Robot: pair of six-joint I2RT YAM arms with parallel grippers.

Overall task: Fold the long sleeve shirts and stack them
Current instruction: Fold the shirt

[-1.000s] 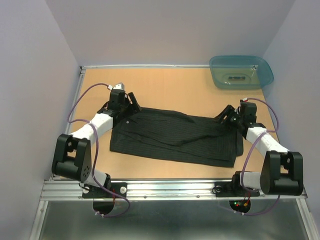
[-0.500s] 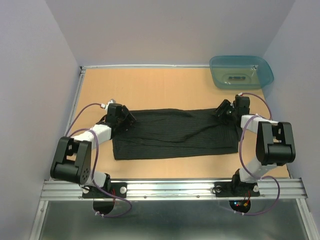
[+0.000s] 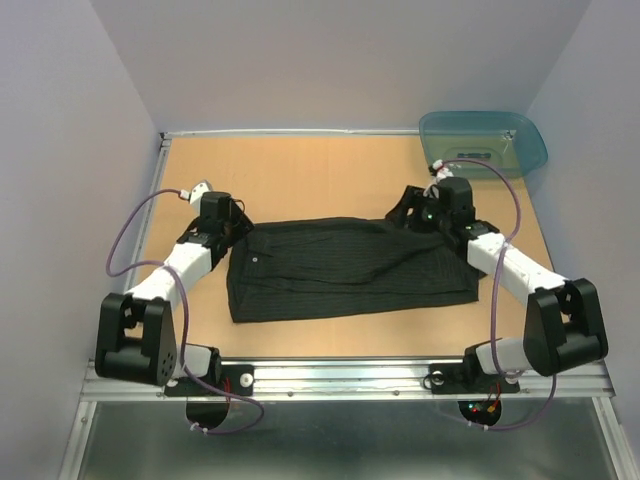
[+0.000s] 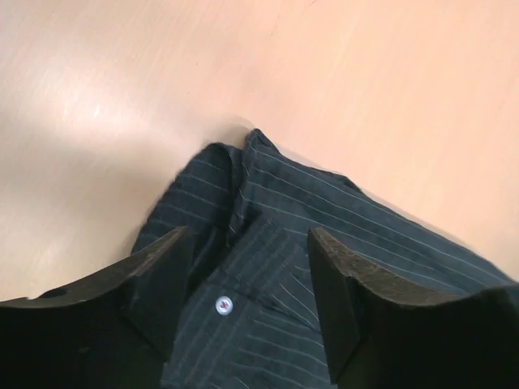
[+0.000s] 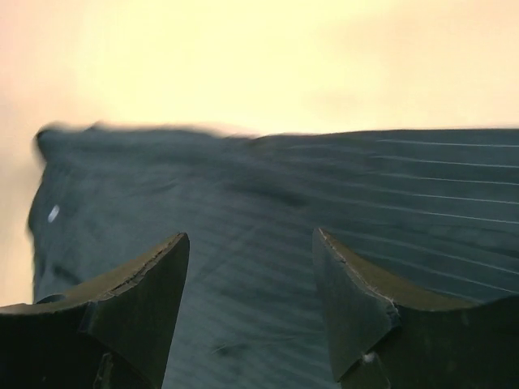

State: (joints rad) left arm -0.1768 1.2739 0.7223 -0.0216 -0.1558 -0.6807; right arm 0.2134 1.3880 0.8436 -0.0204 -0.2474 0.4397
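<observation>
The shirt [image 3: 350, 268] is black woven cloth with fine pale pinstripes. It is folded into a long, roughly rectangular band and lies flat on the tan wood-grain surface [image 3: 320, 175], around its middle. The band's long axis runs left to right across the surface, and its right end sits a little farther from the arm bases than its left end. In your left wrist view the shirt [image 4: 324, 243] ends in a layered, rumpled corner pointing away from the camera, with one small pale button [image 4: 223, 305] near the fingers.

Your left pincer [image 3: 238, 222] hangs at the far left corner of the shirt, its jaws spread over the cloth and gripping nothing. The right pincer [image 3: 403, 207] stands at the far edge toward the right end, also spread and holding nothing. Its own view is blurred.

A translucent teal tub [image 3: 483, 142] sits at the far right corner, well apart from the shirt.

Compared with a second ago, the shirt is much the same flat band. The right arm has reached inward along the far edge.
</observation>
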